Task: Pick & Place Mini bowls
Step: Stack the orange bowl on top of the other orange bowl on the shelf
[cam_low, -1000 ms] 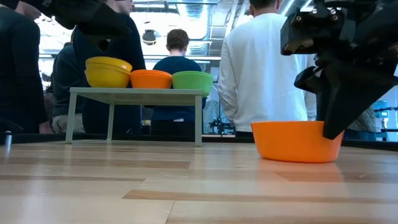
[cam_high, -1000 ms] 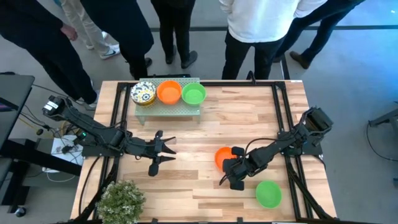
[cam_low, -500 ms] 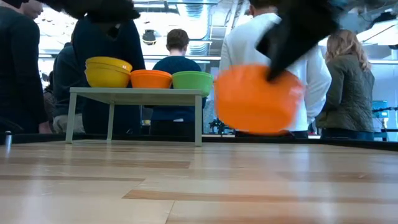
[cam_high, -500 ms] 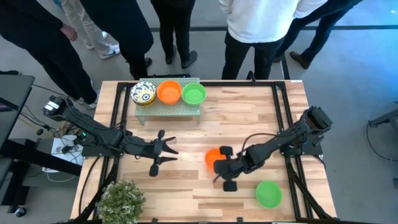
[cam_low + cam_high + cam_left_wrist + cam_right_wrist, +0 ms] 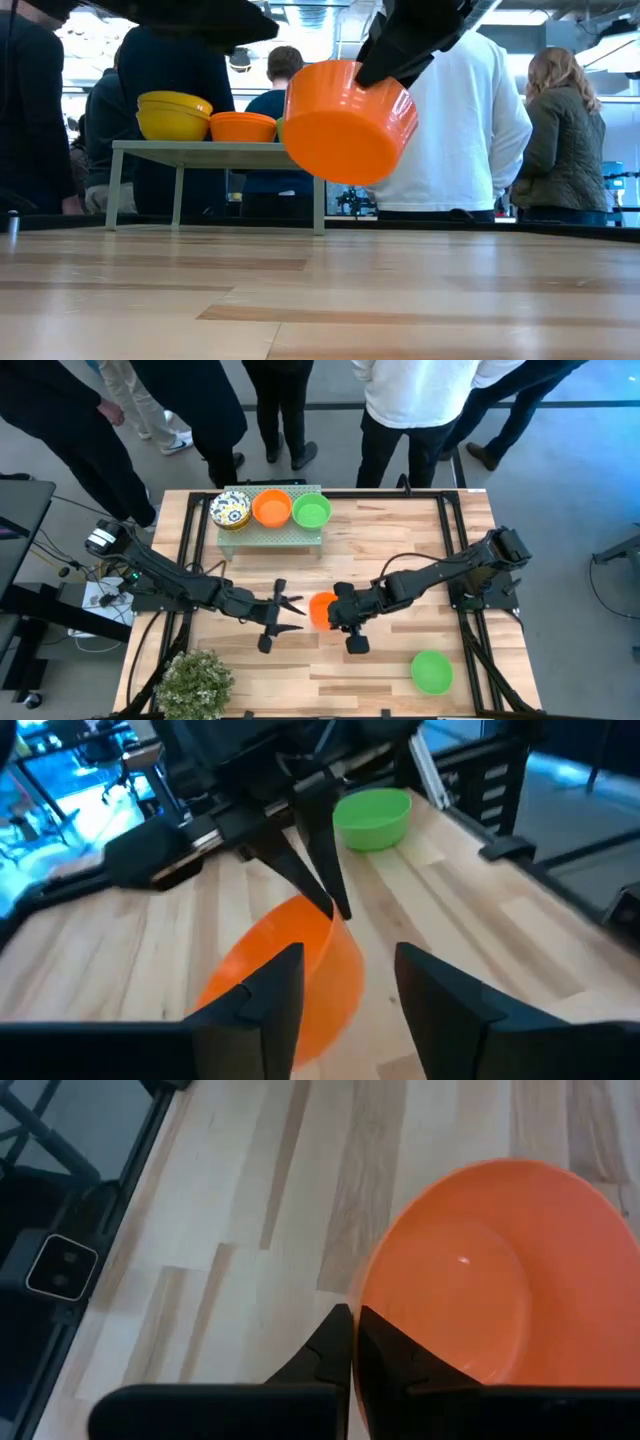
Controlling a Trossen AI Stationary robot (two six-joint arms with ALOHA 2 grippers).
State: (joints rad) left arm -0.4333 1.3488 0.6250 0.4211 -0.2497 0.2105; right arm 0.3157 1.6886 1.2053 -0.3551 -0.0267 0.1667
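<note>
Moved since one second ago: orange bowl (image 5: 320, 609), formerly resting on the surface at centre right of the high view, now lifted and carried to frame centre; left arm also advanced toward centre.

Right end effector (image 5: 334, 611): clamped on the rim of the orange bowl, centre of the high view. Low view shows that bowl (image 5: 348, 121) tilted and clear of the surface (image 5: 320, 300), in the upper middle of the frame. Right wrist view: both fingers pinched together on the rim, bowl (image 5: 500, 1270) filling the right half of the frame.

Left end effector (image 5: 290, 611): fingers apart, just beside the held bowl, at centre of the high view. Left wrist view: bowl (image 5: 290, 975) sits between and beyond the two spread fingers (image 5: 262, 1000); contact cannot be told.

Green bowl (image 5: 432, 671): on the surface, lower right of the high view, well apart from both arms; also seen at upper centre of the left wrist view (image 5: 372, 816).

Small stand (image 5: 272, 534): upper left-centre of the high view, carrying three bowls in a row: patterned bowl (image 5: 231, 510), second orange bowl (image 5: 271, 508), second green bowl (image 5: 312, 511).

Potted plant (image 5: 195, 680): lower left corner of the surface.

People (image 5: 410, 400): standing along the top edge of the high view, behind the surface.
</note>
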